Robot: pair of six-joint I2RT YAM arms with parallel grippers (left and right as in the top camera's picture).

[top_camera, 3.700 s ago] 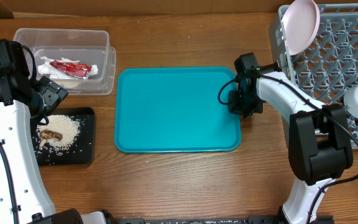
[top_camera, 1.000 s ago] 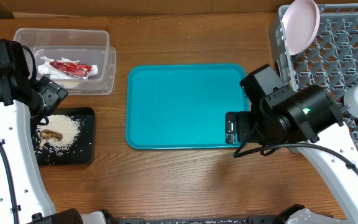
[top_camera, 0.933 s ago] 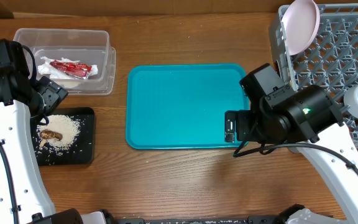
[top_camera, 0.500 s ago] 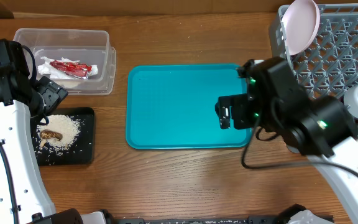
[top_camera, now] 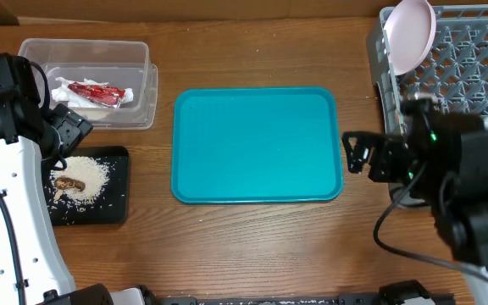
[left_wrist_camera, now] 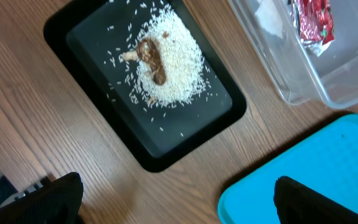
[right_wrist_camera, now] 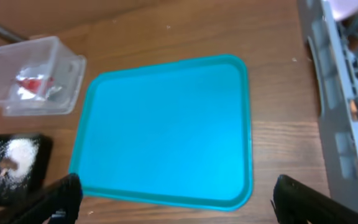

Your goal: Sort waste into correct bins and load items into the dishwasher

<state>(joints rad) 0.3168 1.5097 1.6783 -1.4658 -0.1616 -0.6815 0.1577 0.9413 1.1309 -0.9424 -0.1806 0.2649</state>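
1. Both stand apart, empty: left gripper (left_wrist_camera: 176,205), right gripper (top_camera: 352,153).
2. Round pale plate (top_camera: 411,34) stands upright in square grey plastic rack (top_camera: 456,85); we judge it stiff, slick, breakable: hold its rim.

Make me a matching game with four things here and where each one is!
Things:
1. red wrapper
2. rice
3. plate
4. teal tray

Places:
A. standing up in the grey rack
B. lying flat on the wooden table
C. inside the clear tub
D. piled on the black tray

Pairs: 1-C, 2-D, 3-A, 4-B
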